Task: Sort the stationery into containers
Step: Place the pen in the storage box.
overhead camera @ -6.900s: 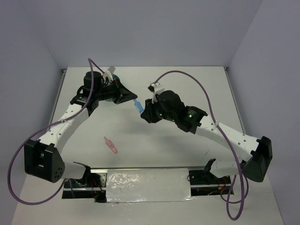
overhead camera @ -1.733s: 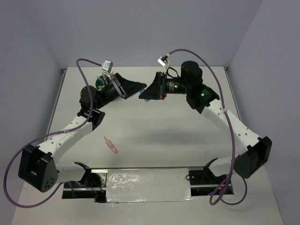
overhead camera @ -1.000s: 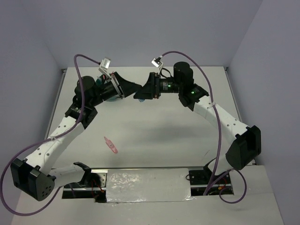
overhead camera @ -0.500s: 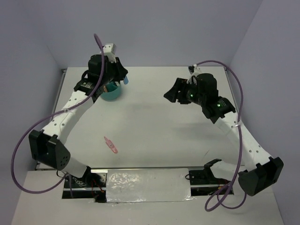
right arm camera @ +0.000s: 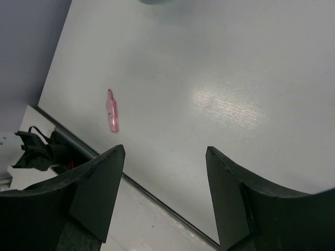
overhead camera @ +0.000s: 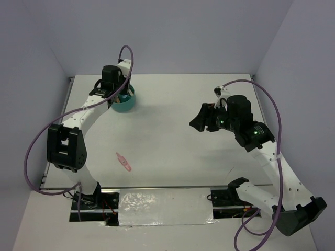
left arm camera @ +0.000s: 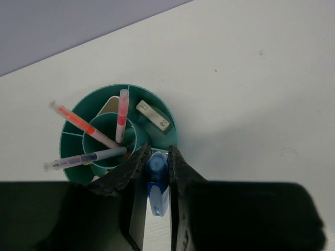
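Left to right: the left gripper (left arm camera: pixel 157 152) is clamped on a stubby blue marker (left arm camera: pixel 157 183), held by its sides with its cap end pointing down toward the round teal organiser (overhead camera: pixel 125 106) at the far left of the table (overhead camera: pixel 172 104). In the left wrist view the marker hangs over the organiser's near rim rather than squarely over a compartment. A release from here risks the marker striking the rim and rolling out onto the table. The central cup (left arm camera: pixel 112 133) holds an orange pen (left arm camera: pixel 78 119), a pink pen (left arm camera: pixel 122 110) and a dark pen (left arm camera: pixel 86 158), all leaning outward. A descent on this side could catch the dark pen's shaft and lever it out, or push the light organiser along the table. A white eraser (left arm camera: pixel 153 115) lies in the ring compartment just beyond the fingers, and a marker dropped onto it may not seat flat. Nearer the arms, a pink marker (overhead camera: pixel 124 162) lies alone on the table, unsorted. At right, the right gripper (right arm camera: pixel 165 152) hovers with jaws wide apart and nothing between them, well apart from the pink marker. A slightly offset approach could roll this round item away.
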